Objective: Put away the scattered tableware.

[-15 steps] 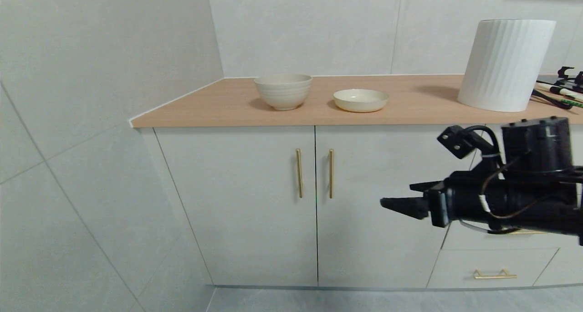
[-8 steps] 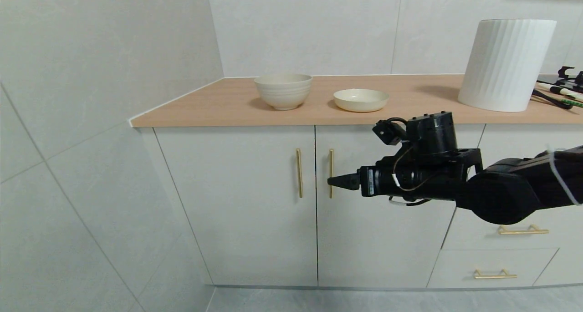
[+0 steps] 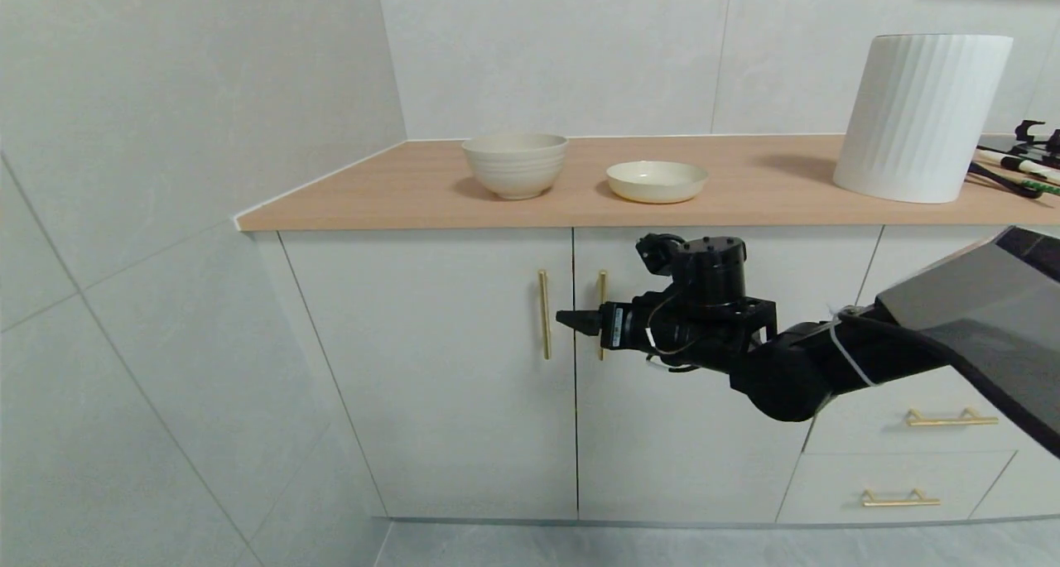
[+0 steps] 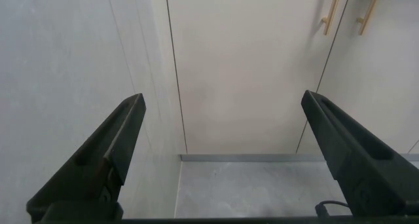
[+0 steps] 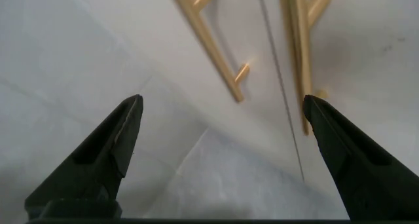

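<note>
On the counter (image 3: 397,193), the stiff, breakable-looking bowl (image 3: 515,165) wants a rim pinch; the right gripper (image 3: 571,319) hangs spread open beside the door handle (image 3: 602,290).

Matte black right arm (image 3: 787,377), cylindrical wrist housing (image 3: 714,269), thin looped cables (image 3: 662,339) — perhaps a white tie (image 3: 840,339), tapered black fingers (image 5: 111,152)

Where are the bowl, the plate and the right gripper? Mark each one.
bowl (image 3: 515,170): head view, on its ribbed outer wall.
plate (image 3: 655,175): head view, on its inner floor.
right gripper (image 3: 568,319): head view, midway between its fingertips, by the cupboard handles.
</note>
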Controlling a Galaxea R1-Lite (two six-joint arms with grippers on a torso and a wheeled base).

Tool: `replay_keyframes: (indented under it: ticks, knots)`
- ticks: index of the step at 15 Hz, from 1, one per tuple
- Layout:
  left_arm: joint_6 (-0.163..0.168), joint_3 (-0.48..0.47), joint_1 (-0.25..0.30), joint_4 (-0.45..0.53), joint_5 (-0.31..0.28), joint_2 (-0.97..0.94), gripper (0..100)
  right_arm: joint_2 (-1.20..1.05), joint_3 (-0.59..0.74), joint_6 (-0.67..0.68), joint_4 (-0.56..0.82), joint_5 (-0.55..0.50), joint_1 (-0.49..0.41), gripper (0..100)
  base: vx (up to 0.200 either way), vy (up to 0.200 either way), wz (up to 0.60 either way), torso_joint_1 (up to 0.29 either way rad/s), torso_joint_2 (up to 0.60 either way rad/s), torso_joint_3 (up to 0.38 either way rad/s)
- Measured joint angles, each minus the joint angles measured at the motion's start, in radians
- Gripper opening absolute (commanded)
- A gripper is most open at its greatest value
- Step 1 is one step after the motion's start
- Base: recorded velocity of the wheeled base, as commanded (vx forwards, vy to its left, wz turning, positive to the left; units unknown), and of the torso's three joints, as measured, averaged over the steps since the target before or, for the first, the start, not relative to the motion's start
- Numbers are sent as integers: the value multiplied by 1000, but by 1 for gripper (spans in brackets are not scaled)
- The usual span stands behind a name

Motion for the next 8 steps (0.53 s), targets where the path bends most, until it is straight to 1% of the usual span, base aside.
replay_keyframes:
  ticks: [2,8]
  knots:
    - [0,0,0,0,0,0,100,34,-16,22,-40,-4,-1,100,0,0,0,0,0,0]
    - [0,0,0,0,0,0,100,98,-73,30,-45,-30,-23,100,0,0,0,0,0,0]
